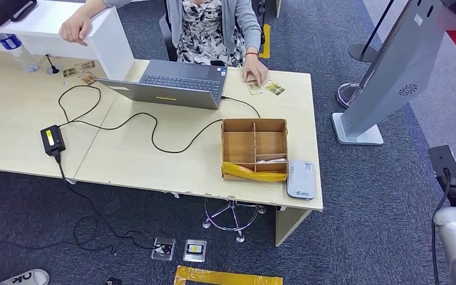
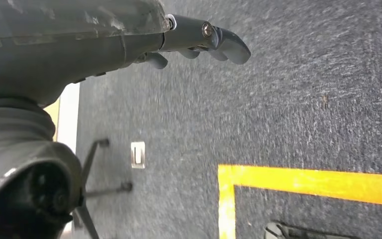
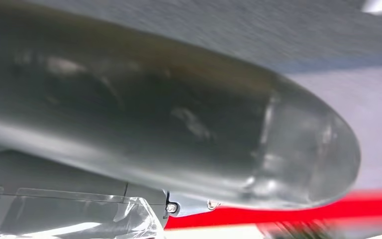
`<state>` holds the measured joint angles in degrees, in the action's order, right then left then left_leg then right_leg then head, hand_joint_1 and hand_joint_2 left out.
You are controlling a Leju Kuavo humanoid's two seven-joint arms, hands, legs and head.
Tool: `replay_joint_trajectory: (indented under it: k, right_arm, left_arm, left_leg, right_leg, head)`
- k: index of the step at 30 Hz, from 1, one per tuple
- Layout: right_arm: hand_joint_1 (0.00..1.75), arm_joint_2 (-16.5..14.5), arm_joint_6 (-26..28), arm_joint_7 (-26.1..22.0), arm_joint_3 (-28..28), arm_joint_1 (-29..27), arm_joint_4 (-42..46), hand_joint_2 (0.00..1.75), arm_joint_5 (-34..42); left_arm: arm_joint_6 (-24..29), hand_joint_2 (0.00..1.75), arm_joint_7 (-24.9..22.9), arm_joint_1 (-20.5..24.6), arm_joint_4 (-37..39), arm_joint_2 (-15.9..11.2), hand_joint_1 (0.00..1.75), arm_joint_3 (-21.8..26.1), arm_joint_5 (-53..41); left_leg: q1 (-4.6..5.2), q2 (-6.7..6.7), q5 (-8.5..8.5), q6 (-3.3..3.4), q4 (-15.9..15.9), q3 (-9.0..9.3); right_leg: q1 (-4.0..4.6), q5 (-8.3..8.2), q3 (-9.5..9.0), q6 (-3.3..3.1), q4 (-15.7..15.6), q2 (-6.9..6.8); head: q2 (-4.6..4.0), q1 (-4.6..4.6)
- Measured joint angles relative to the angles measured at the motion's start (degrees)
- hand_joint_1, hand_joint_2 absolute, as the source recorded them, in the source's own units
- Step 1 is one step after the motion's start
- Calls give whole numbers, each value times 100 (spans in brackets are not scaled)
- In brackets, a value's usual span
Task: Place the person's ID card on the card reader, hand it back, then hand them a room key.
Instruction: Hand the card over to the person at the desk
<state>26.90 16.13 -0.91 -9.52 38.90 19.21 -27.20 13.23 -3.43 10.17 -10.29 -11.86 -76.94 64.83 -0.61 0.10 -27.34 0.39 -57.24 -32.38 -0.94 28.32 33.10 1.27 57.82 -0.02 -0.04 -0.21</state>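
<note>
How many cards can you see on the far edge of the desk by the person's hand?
2. One card lies partly under the person's hand, so more may be hidden there; the other card lies just beside it, toward the desk's right end.

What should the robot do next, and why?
Probably draw the right robot hand back to rest, as the cards are already with the person at the desk's far edge. The left robot hand hangs over the carpet holding nothing, and the card reader near the wooden box is bare.
</note>
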Motion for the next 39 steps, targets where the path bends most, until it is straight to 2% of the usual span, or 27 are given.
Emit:
replay_joint_trajectory:
  k: [3, 6, 12, 16, 19, 23, 30, 39]
  right_arm:
    - [0, 163, -356, -4, 336, -448, -99, 0, 528]
    - [0, 193, -471, -65, 723, -1087, -207, 0, 1154]
    - [0, 53, -454, -40, 1559, -2344, -418, 0, 2150]
    - [0, -97, -205, 365, 2062, -2814, -535, 0, 2534]
    - [0, -291, 296, 724, 2411, -3012, -614, 0, 2691]
    - [0, -537, 630, 937, 2762, -3127, -687, 0, 2747]
    - [0, -878, 652, 881, 3160, -3181, -758, 0, 2792]
    - [0, -1121, 408, 580, 3397, -3191, -787, 0, 2763]
  left_arm:
    - [-292, 0, 169, -19, -1, 0, 0, 176, 457]
    - [-411, 0, 397, -48, -2, 15, 0, 415, 895]
    - [-631, 0, 660, -115, -2, 44, 0, 879, 1285]
    - [-652, 0, 1120, -126, -2, 103, 0, 1125, 1389]
    - [-524, 0, 1346, -131, -2, 174, 0, 1250, 1324]
    - [-531, 0, 1277, -127, -2, 215, 0, 1332, 1164]
    - [-688, 0, 1138, -125, -2, 235, 0, 1349, 1020]
    - [-703, 0, 1057, -118, -2, 259, 0, 1349, 933]
  left_leg:
    - [-4, -6, -1, -2, 0, 5]
    - [-6, -25, -3, -3, 1, 5]
    - [-6, -31, -18, -7, 5, 3]
    - [-6, -22, -24, -3, 5, 10]
    - [-6, -13, -24, -3, 6, 12]
    - [-5, -1, -25, -3, 6, 20]
    - [-5, 0, -24, -3, 6, 24]
    - [-5, 0, -24, -3, 6, 24]
  right_leg:
    - [4, 7, -6, -2, -1, -5]
    - [6, 18, -18, -4, -1, -27]
    - [6, 33, -18, -7, 0, -35]
    - [6, 38, -21, -8, 0, -26]
    - [6, 38, -22, -8, 1, -19]
    - [5, 38, -23, -8, 1, -1]
    - [5, 38, -26, -8, 1, 2]
    - [5, 38, -26, -8, 1, 3]
  head:
    - [0, 0]
    - [0, 0]
    - [0, -3]
    - [0, -1]
    - [0, -2]
    - [0, -1]
    - [0, -1]
    - [0, 0]
